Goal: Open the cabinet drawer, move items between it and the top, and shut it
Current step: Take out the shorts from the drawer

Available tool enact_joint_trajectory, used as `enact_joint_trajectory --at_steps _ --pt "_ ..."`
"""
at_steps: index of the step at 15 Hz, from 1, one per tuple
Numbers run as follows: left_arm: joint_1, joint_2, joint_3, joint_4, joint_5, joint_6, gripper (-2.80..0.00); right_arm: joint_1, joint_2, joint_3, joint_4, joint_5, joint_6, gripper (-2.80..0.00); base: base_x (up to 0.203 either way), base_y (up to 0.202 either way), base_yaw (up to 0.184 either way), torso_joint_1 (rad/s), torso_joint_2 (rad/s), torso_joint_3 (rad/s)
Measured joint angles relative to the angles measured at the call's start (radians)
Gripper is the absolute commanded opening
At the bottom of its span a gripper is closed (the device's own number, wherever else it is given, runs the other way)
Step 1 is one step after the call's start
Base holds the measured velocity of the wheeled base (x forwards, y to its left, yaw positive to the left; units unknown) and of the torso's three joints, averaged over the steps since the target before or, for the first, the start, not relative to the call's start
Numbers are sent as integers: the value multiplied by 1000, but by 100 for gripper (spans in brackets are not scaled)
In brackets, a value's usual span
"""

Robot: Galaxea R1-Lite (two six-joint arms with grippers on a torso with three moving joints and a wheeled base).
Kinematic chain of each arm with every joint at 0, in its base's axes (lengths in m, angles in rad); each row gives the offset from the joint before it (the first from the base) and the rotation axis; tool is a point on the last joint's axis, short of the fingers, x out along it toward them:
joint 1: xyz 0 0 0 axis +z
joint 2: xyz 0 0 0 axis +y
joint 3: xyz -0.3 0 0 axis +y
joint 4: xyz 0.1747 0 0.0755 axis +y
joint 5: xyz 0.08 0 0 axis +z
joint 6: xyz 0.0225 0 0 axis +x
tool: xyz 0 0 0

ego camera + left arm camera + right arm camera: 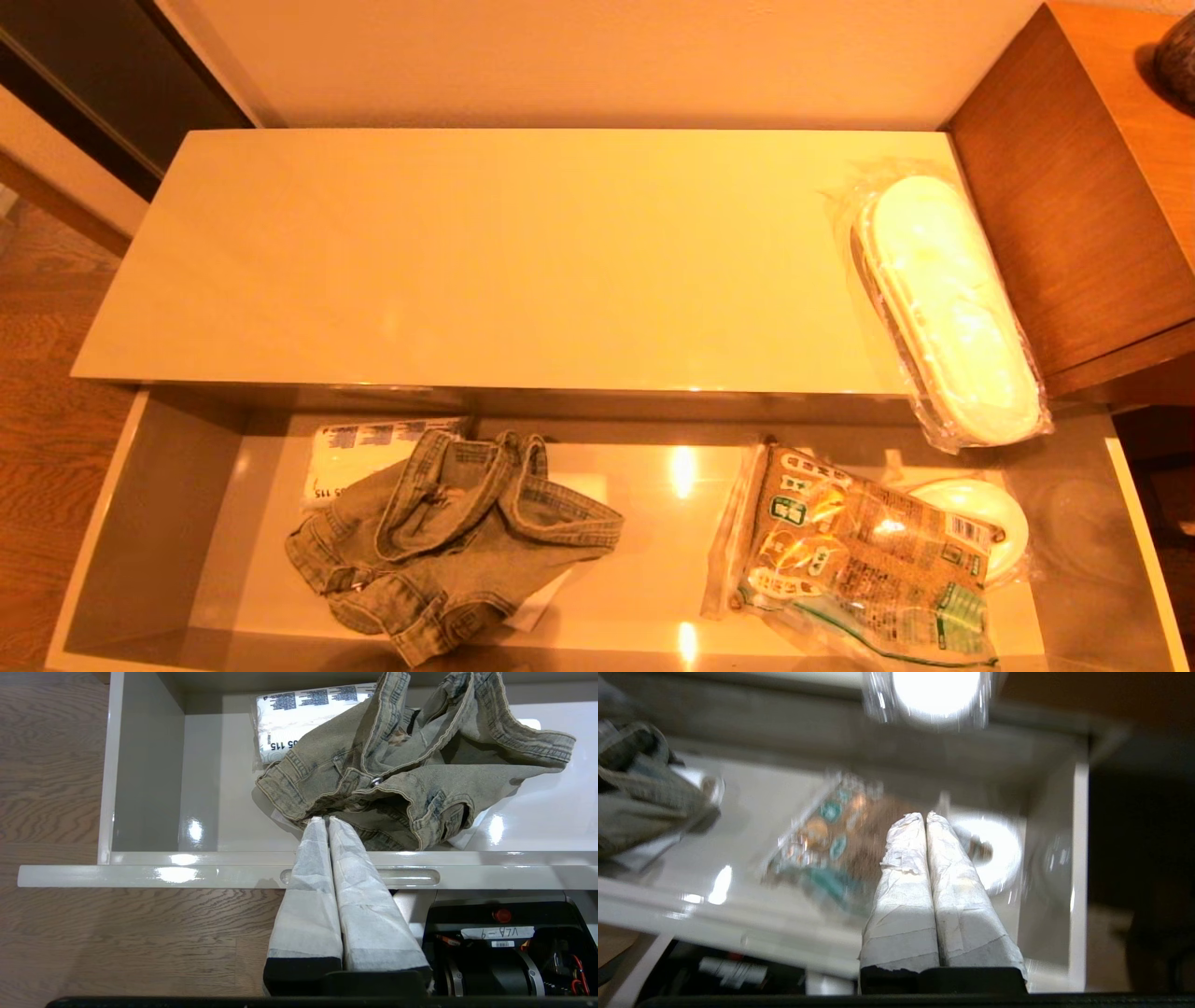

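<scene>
Head view: the glossy beige cabinet top (pixel 485 252) carries plastic-wrapped white slippers (pixel 948 303) at right; the open grey drawer (pixel 149 523) below holds a crumpled faded denim garment (pixel 448 537).

Left wrist view: left gripper (pixel 325 820), jaws together, empty.

Right wrist view: right gripper (pixel 924 816), jaws together, empty.

Most of the top (pixel 485 252) lies bare; wrapped slippers (pixel 948 308) crowd its right end (overhanging the open drawer (pixel 149 504)), where denim garment (pixel 448 537) and food bag (pixel 859 560) flank a free middle.
</scene>
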Motion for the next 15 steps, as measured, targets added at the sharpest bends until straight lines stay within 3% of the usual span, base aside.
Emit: enact_joint_trajectory --at_steps 5,8,9,15 --pt "0 0 0 0 0 0 -280 0 -1 -13 69 -23 54 -280 0 0 0 0 0 0" --pt "0 0 0 0 1 -2 -280 0 -2 -10 72 -80 167 -280 0 0 0 0 0 0" --pt "0 0 0 0 1 -3 -280 0 -2 -7 73 -99 224 -280 0 0 0 0 0 0" --pt "0 0 -1 0 -3 15 -280 0 -2 5 71 -153 742 -280 0 0 0 0 0 0"
